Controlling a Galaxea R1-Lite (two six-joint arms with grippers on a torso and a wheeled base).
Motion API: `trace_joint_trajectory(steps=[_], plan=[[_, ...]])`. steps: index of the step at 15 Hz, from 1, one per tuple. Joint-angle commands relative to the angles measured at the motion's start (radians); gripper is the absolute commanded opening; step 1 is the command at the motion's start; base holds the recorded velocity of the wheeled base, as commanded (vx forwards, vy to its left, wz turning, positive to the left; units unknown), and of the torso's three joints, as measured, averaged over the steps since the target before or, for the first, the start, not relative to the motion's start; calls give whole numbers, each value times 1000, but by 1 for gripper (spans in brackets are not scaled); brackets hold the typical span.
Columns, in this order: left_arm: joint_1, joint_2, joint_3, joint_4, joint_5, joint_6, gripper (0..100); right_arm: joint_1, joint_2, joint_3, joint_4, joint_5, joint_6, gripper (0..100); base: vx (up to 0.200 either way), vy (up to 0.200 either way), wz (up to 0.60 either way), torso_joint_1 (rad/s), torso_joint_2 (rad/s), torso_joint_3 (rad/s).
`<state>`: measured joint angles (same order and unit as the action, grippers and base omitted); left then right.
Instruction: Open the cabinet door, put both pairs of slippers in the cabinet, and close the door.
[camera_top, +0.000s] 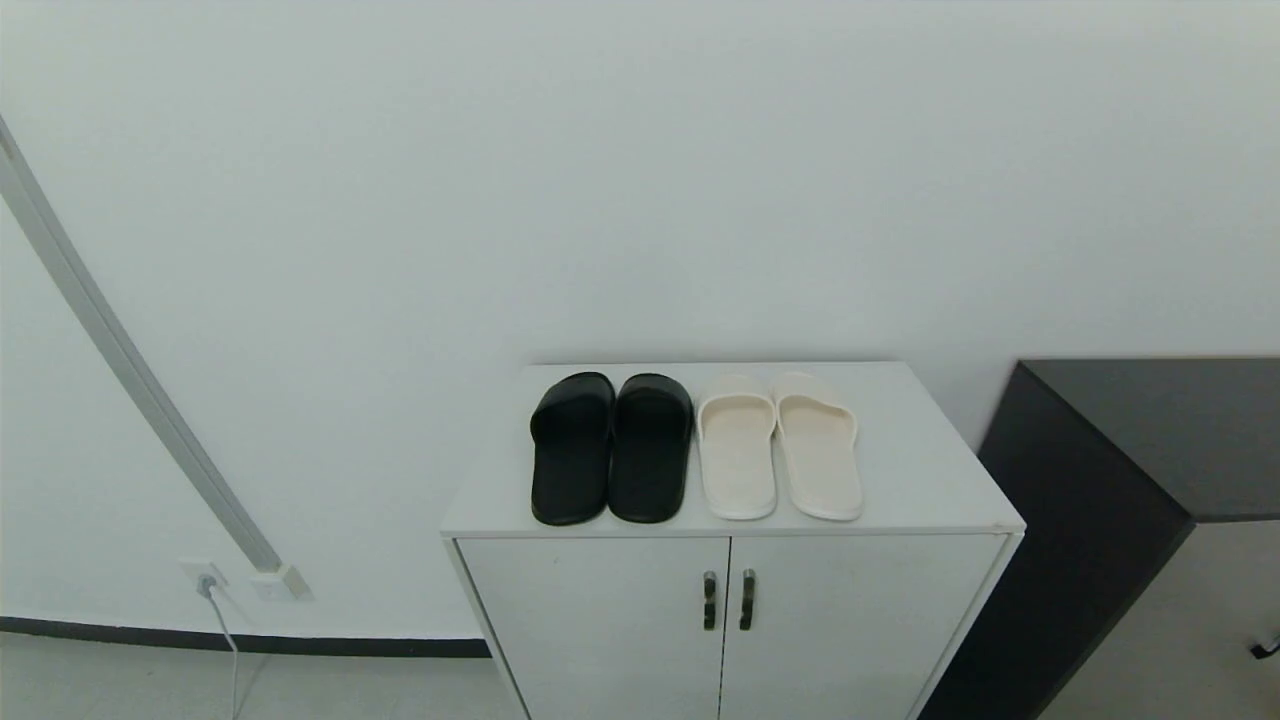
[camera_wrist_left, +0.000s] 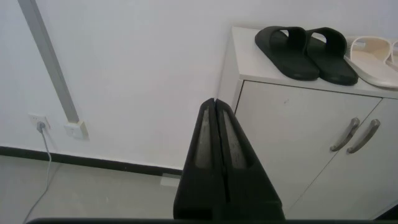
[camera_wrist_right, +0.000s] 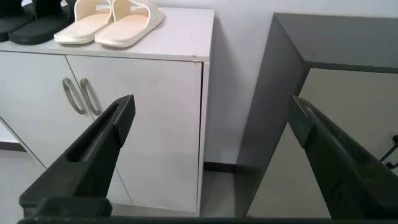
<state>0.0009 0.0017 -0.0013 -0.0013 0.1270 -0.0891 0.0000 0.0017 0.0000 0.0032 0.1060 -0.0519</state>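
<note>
**Starting state: cabinet shut, both pairs of slippers on top**

The head view shows the white cabinet (camera_top: 860, 630) at 6 o'clock of the scene. Its left door (camera_top: 590, 620) and right door (camera_top: 870, 610) are both closed. The two handles (camera_top: 709, 599) sit side by side at the centre seam.

On the bare cabinet top (camera_top: 930, 470) the black slippers (camera_top: 640, 455) lie just beside the cream slippers (camera_top: 738, 460), at 9 o'clock of them. All four have their toes towards 12 o'clock, at the wall, and their heels near the front edge. A dark unit (camera_top: 1090, 530) stands at 3 o'clock of the cabinet, and a wall socket (camera_top: 205, 578) sits low at its 9 o'clock.

The left pincer (camera_wrist_left: 215, 109) has its fingers pressed together with nothing between them. It points at the cabinet's left front corner and stands well apart from it. The right pincer (camera_wrist_right: 211, 106) is spread wide and also holds nothing. It faces the cabinet's right front corner and the dark unit, and touches neither.

Progress, judged from this layout: no step is complete. Neither door has been opened, neither pair has been lifted, and no pincer is at a handle. A door must be opened, both pairs carried inside, and the door closed. The open right pincer looks the better prepared to take a handle first.
</note>
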Motion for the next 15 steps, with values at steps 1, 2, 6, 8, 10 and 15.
trace_joint_trajectory(steps=[1, 2, 6, 8, 10, 15], plan=[[1, 0, 0, 0, 0, 0, 0, 2, -2, 0, 0, 1, 3, 100, 0, 0, 0, 0, 0, 0], [1, 0, -2, 0, 0, 2, 0, 0, 0, 0, 0, 1, 1, 100, 0, 0, 0, 0, 0, 0], [1, 1, 0, 0, 0, 2, 0, 0, -2, -2, 1, -3, -8, 100, 0, 0, 0, 0, 0, 0], [1, 0, 0, 0, 0, 2, 0, 3, 167, -295, 24, -9, 156, 100, 0, 0, 0, 0, 0, 0], [1, 0, 0, 0, 0, 0, 0, 5, 327, -301, 93, 77, 95, 100, 0, 0, 0, 0, 0, 0], [1, 0, 0, 0, 0, 3, 0, 193, 914, -275, -321, 120, 86, 100, 0, 0, 0, 0, 0, 0]])
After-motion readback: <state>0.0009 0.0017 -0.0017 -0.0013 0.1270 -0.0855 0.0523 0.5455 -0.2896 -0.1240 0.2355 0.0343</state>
